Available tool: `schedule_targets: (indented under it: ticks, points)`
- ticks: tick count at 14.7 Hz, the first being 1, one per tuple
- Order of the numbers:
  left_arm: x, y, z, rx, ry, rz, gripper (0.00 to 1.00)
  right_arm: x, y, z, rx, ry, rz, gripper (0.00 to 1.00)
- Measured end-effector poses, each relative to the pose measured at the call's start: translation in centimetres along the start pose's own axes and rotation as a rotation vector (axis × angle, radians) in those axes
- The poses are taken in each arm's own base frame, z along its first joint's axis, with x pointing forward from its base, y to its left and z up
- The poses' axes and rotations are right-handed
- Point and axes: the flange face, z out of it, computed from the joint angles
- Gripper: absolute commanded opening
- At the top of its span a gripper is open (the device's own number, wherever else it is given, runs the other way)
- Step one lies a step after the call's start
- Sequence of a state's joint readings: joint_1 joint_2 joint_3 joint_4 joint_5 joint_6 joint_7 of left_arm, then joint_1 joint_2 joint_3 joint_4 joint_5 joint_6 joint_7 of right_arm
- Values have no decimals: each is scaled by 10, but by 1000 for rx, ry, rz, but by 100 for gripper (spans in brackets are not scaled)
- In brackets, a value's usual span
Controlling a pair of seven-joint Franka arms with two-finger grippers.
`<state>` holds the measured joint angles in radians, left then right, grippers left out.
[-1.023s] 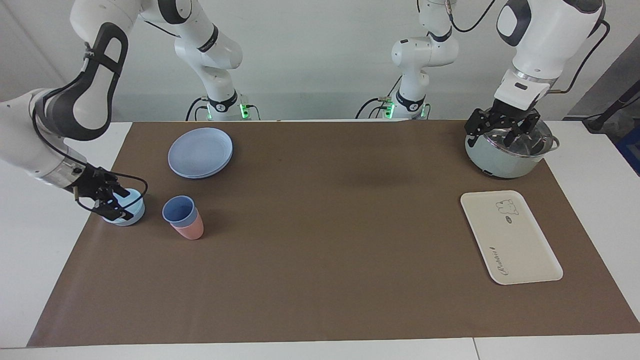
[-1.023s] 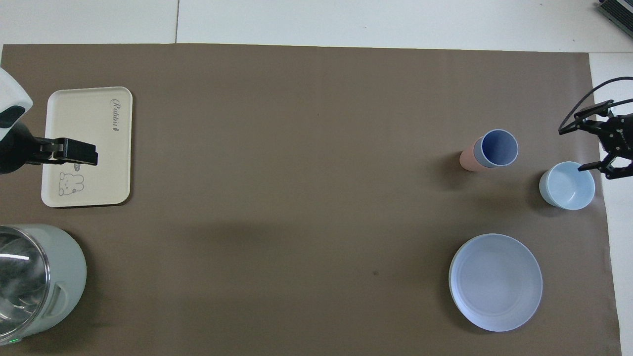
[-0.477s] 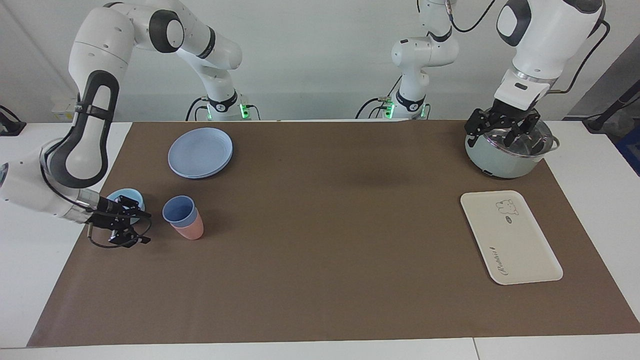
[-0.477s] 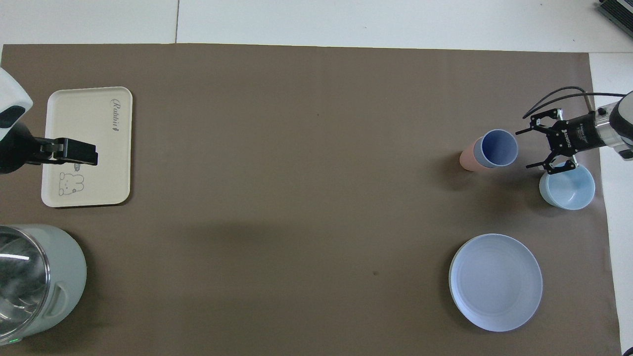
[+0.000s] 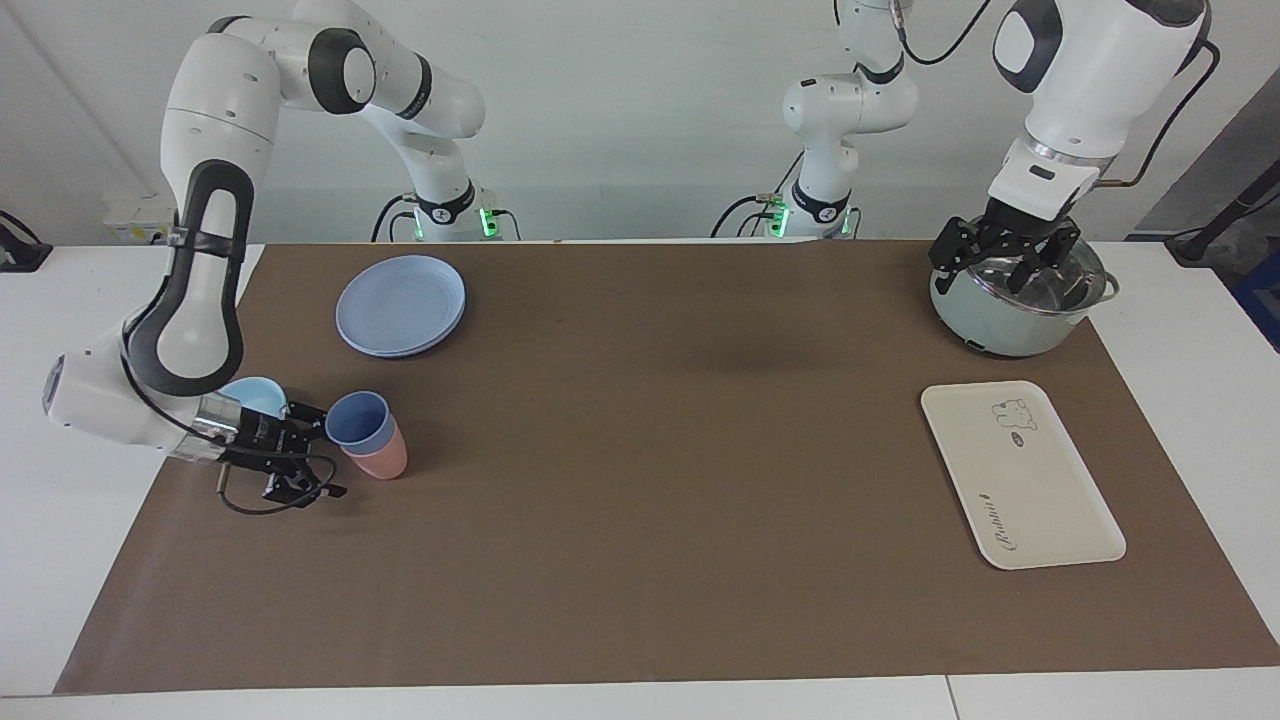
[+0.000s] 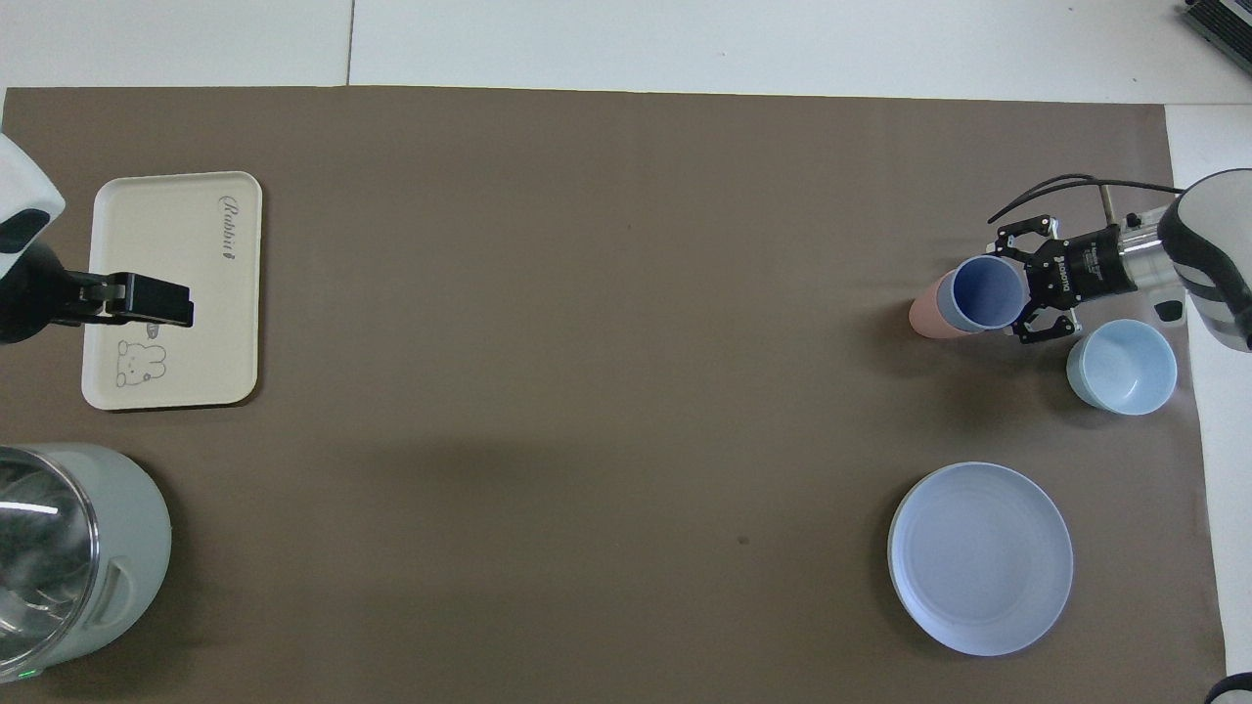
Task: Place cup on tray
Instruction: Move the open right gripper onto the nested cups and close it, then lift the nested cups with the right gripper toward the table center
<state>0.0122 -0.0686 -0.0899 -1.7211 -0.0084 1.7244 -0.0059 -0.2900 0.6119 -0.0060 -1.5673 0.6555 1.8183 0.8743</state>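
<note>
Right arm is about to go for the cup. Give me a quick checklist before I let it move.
1. Right tool open: ok.
2. Right tool level with the cup, at its side: ok.
3. Fingers on either side of the cup: cannot tell.
4. Cup free to lift alone: not ok, it sits nested in the pink cup.
5. Tray bare for the drop: ok.
6. Left tool waits open well above the tray: ok.
</note>
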Motion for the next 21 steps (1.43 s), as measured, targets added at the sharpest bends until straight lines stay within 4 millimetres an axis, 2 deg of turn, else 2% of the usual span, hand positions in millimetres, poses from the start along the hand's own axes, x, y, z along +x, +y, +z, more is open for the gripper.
schedule_targets:
  ticks: [5,12,15,16,17,18,21]
  points:
    - [0,0,0,0,0,0,100,4,14,20,9,-77,57,90]
    - [0,0,0,0,0,0,100,-8,17,24,44,-140,79,87]
    - [0,0,0,0,0,0,100,-12,18,31,64,-186,100,56]
    - [0,0,0,0,0,0,100,-15,18,34,63,-191,98,39]
    - [0,0,0,0,0,0,100,-18,17,37,59,-194,90,4]
    - [0,0,0,0,0,0,100,-25,15,42,52,-193,74,0]
    - [0,0,0,0,0,0,100,-49,5,54,56,-184,39,0]
